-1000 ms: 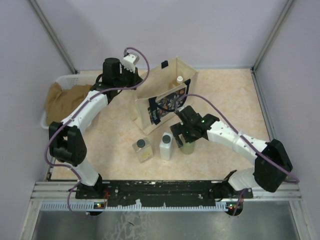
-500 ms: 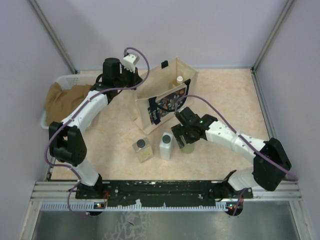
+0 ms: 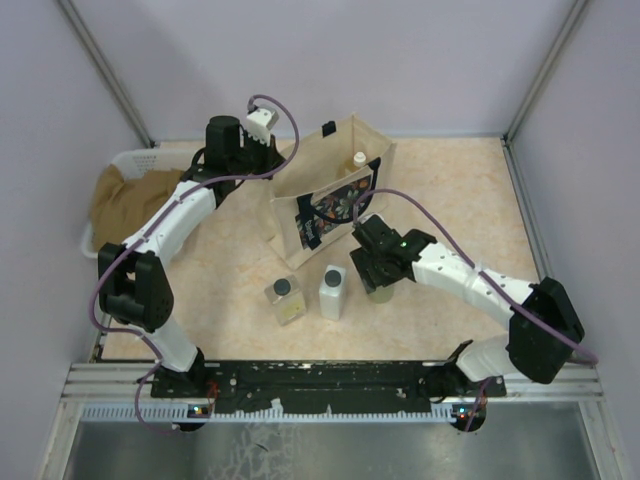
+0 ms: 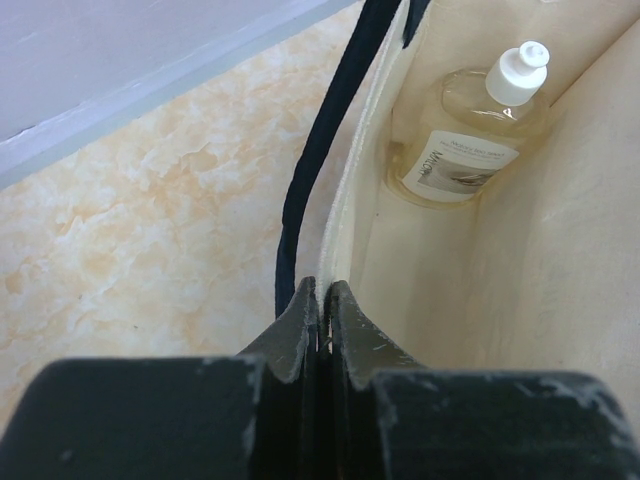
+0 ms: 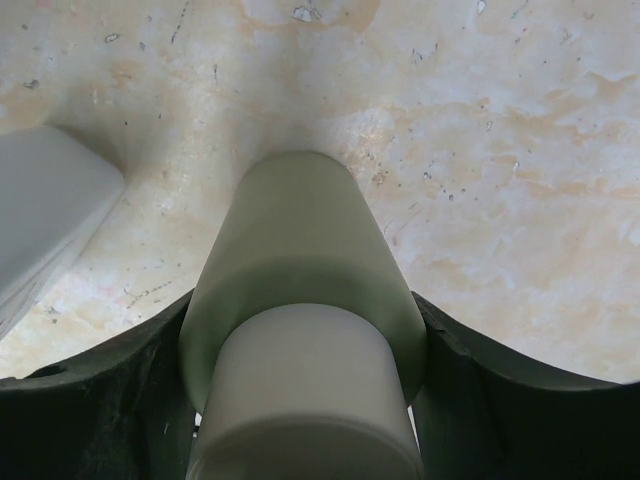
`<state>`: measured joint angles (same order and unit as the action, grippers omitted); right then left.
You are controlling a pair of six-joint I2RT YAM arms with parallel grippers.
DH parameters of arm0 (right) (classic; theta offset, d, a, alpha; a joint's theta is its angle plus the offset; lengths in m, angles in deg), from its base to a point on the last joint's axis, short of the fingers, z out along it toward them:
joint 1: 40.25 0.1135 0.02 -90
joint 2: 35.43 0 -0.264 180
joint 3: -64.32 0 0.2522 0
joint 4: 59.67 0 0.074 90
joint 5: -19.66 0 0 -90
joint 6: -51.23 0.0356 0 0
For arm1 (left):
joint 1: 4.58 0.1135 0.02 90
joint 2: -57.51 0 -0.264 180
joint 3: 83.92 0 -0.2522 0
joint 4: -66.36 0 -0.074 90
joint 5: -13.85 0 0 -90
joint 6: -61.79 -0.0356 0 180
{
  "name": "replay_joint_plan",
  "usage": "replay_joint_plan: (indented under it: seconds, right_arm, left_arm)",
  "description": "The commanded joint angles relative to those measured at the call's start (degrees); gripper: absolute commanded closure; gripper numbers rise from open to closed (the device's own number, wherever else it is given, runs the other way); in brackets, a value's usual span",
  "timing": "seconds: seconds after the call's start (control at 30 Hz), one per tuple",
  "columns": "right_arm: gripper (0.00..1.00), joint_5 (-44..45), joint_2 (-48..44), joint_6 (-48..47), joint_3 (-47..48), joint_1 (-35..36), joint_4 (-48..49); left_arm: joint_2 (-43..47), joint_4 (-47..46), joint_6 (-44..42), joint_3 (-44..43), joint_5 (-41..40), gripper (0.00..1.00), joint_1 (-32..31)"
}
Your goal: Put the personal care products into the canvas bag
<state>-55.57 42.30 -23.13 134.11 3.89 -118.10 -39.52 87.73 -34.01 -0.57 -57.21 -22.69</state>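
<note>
Right tool (image 5: 305, 340) clamps olive-green bottle (image 5: 300, 220) on both sides, upright on worktop (image 5: 500, 150); contact seen in wrist view only. Arm low, reaching forward-left. Left tool (image 4: 320, 300) pinched shut on canvas bag (image 4: 430, 300) rim, amber bottle (image 4: 465, 150) inside ahead; arm extended.

Two arms, left arm (image 3: 170, 225) and right arm (image 3: 470, 282), both built from smooth white tubes with chunky black joints. Thin purple cable (image 3: 283, 110) looping along each one. Small white box (image 3: 261, 120) on the far end of the left one. Tiny green light (image 3: 404, 240) on the black end of the right one. Left gripper (image 4: 320, 290): two black fingers, thin and pointed, with pale scuffs. Right gripper (image 5: 303, 300): two black fingers, wide and curved. Black bases (image 3: 188, 378) at the near edge.
</note>
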Motion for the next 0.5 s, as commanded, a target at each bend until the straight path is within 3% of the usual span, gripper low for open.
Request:
replay_joint_plan:
  seconds: [0.0, 0.27, 0.47]
  right_arm:
    - [0.8, 4.0, -2.4, 0.1, 2.6, 0.3, 1.1]
    - [0.85, 8.6, -5.2, 0.1, 8.1, 0.3, -2.3]
    - [0.92, 11.0, -7.2, -2.4, 21.3, -1.5, -5.4]
  left_arm:
    - [-0.4, -0.6, -0.1, -1.7, 0.0, 1.0, 0.4]
    - [-0.3, -0.2, -0.4, -1.8, 0.0, 1.0, 0.4]
    - [-0.4, 0.0, -0.4, -2.3, 0.0, 1.0, 0.4]
